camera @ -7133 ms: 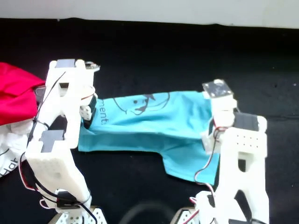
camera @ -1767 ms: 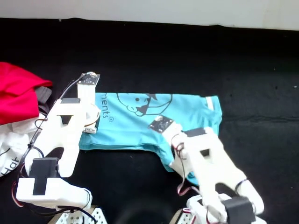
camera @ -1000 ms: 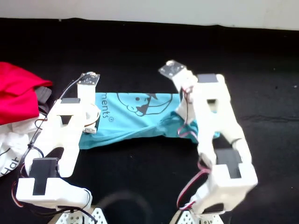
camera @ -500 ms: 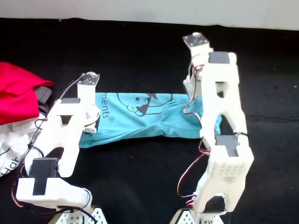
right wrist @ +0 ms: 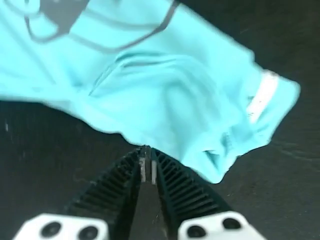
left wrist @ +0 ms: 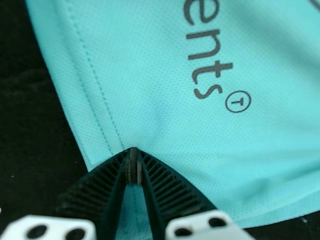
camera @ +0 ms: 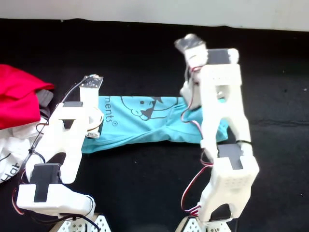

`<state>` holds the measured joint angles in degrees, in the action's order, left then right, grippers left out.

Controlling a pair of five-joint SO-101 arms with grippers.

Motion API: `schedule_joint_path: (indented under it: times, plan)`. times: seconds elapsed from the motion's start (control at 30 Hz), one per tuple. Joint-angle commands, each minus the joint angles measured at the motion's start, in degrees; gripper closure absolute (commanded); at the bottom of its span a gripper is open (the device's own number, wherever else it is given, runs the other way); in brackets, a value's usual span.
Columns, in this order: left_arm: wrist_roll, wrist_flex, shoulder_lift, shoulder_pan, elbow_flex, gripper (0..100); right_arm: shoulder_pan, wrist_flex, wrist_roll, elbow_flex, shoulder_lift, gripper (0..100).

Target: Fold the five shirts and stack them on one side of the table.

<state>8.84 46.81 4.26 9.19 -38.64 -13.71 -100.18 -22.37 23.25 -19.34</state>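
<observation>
- Both arms rise from the near edge of the black table, the left arm toward the left side and the right arm toward the right.
- A white garment with dark print lies bunched at the left edge.
- The left claw is clamped on the hem at the left end of the teal shirt.
- The teal shirt lies across the middle of the table as a long folded band, printed side up, rumpled at its right end.
- The right claw has its fingers pressed together with nothing between them, just beside the shirt's rumpled end.
- A red garment lies heaped at the left edge, beyond the white one.
</observation>
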Motion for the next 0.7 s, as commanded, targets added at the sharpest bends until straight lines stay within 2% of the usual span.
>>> schedule_joint_path:
  times: [0.0, 0.17, 0.37, 0.57, 0.67]
  plan:
    - [0.3, -0.6, -0.1, 0.1, -0.7, 99, 0.4, 2.8, -3.3, -6.7, 3.1, 99.2]
    - [0.3, -0.6, -0.1, 0.1, -0.7, 99, 7.4, 13.8, -6.2, -13.6, 2.9, 99.2]
    - [0.3, -0.6, -0.1, 0.1, -0.7, 99, 14.8, 26.9, -6.3, -16.0, 3.2, 99.2]
    - [0.3, -0.6, -0.1, 0.1, -0.7, 99, 14.8, 27.7, -6.2, -16.0, 4.0, 99.2]
    - [0.3, -0.6, -0.1, 0.1, -0.7, 99, 14.7, 24.5, -1.9, -16.1, 7.3, 99.2]
